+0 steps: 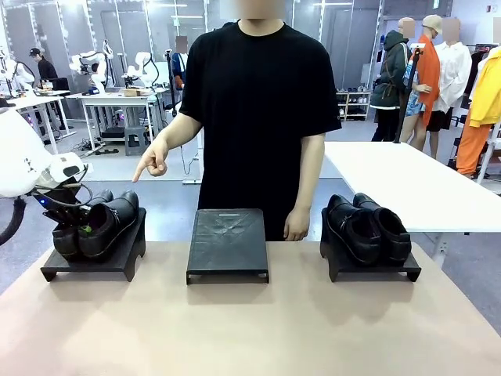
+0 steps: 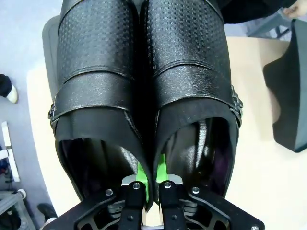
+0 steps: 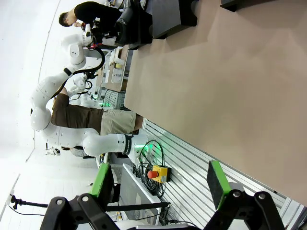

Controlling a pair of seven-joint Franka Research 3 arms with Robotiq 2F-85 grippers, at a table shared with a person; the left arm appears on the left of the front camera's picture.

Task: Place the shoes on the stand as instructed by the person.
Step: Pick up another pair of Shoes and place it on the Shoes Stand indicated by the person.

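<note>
**Left gripper pinching the buckle-strapped pair on the left stand while the person points**

The left gripper (image 1: 81,227) is sitting at the heel end of the buckle-strapped shoes (image 1: 98,225), which are resting side by side on the left stand (image 1: 94,257) at the left end of the tan table (image 1: 250,329). In the left wrist view, the left gripper (image 2: 149,178) is clenched, its green pads (image 2: 161,167) squeezing the two touching inner walls of the shoes (image 2: 144,96) together at the heel openings. The metal buckles are showing on the outer sides of the straps, and the textured toes are pointing away from the camera.

The person (image 1: 258,110) in the black T-shirt is standing at the far side of the table, with one hand (image 1: 153,162) pointing an index finger downward, above and just behind the left stand. The person's other hand (image 1: 297,225) is hanging beside the middle stand (image 1: 227,247), whose flat black top is carrying no shoes.

The second pair of black shoes (image 1: 368,227) is lying on the right stand (image 1: 368,262), toes toward the person's side.

The right gripper (image 3: 158,187) is released, its green-padded fingers (image 3: 216,184) spread wide apart beyond the table's near edge, holding nothing.
</note>
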